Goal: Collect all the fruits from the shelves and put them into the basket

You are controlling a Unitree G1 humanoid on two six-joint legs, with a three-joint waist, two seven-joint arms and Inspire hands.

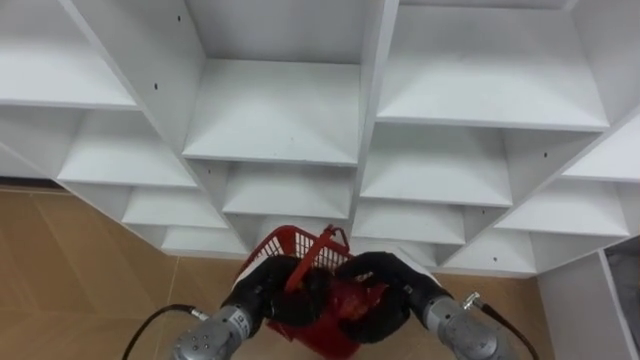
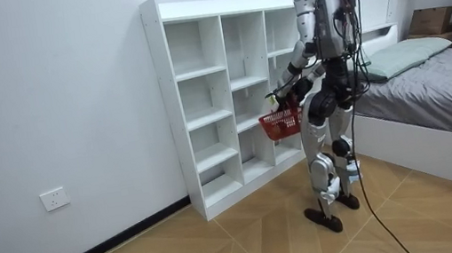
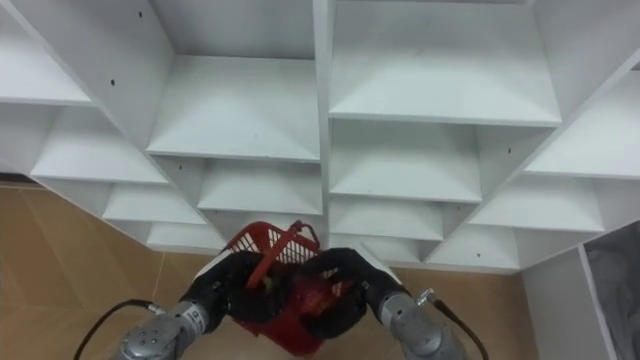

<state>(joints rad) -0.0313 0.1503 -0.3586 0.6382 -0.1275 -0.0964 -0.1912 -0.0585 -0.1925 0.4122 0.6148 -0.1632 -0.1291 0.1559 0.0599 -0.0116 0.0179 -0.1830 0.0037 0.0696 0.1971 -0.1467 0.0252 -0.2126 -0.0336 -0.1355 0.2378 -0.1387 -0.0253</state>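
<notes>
Stands at white closet (image 1: 270,110), shelves in sight bare; L hand (image 1: 272,292) fingers curled round red basket (image 1: 290,243) handle, R hand (image 1: 388,292) at basket too, grip can't tell; fruit inside not made out, so collecting prob. near done.

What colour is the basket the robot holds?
The basket is red, handle included. It shows best in the left eye view.
</notes>
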